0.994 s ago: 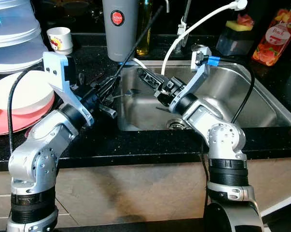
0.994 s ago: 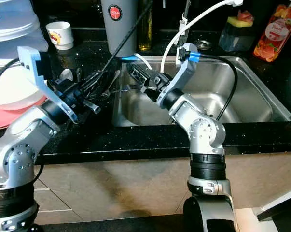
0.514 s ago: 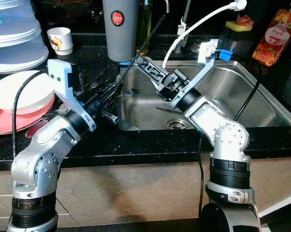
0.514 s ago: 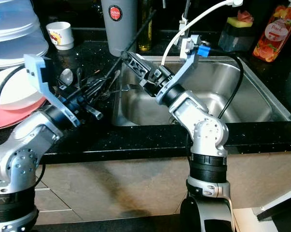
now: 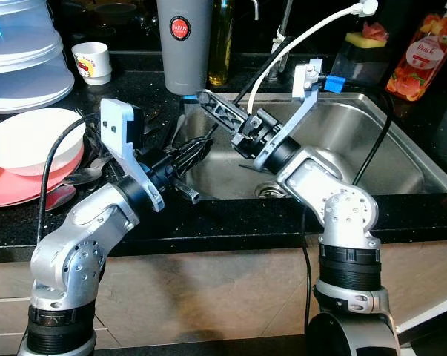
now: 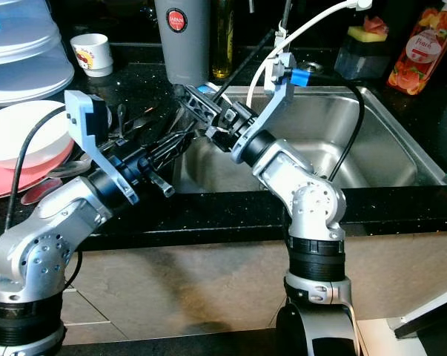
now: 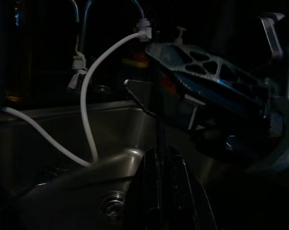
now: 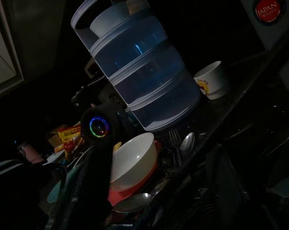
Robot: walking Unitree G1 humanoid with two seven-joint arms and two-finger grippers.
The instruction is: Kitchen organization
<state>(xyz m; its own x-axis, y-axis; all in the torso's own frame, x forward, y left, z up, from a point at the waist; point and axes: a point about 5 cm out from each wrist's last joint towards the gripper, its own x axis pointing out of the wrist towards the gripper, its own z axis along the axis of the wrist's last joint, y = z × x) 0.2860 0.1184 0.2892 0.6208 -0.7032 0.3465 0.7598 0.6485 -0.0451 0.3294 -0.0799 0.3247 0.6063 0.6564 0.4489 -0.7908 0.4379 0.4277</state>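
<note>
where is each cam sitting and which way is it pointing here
Left eye view: on the head, looking forward and down at the stainless steel sink; both silver arms show, left gripper and right gripper over the sink's left edge.
Right eye view: same head, same scene.
Left wrist view: along its black fingers toward the sink and white hose.
Right wrist view: faces the counter's white bowl and stacked blue plastic containers.
Shared: both wrist views are dark; bowl and hose also show in the eye views.

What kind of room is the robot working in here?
Most likely a home kitchen: a stainless steel sink set in a black countertop, a white bowl on a red plate, and spoons lying beside them.
</note>
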